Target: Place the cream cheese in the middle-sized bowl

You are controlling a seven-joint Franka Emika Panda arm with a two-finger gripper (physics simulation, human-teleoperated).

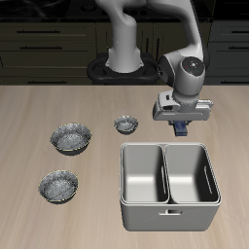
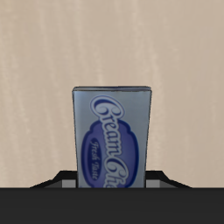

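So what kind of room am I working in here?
Probably a simulated kitchen. Dark cabinets with drawer handles run behind a light wooden table, which carries speckled metal bowls and a two-compartment metal bin. The claw holds a cream cheese box.

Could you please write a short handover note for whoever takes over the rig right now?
Gripper: shut on the cream cheese, a small dark blue rectangular box with a lighter label, held clear of the table just behind the grey two-compartment metal bin.
Middle-sized bowl, round, grey-silver and speckled: empty, near the table's front edge, across the table from the gripper. The wider speckled bowl sits behind it; the tiny speckled bowl is nearest the gripper.
Done: the box is grasped and lifted.
Left: carry it over to the middle-sized bowl, lower, release.
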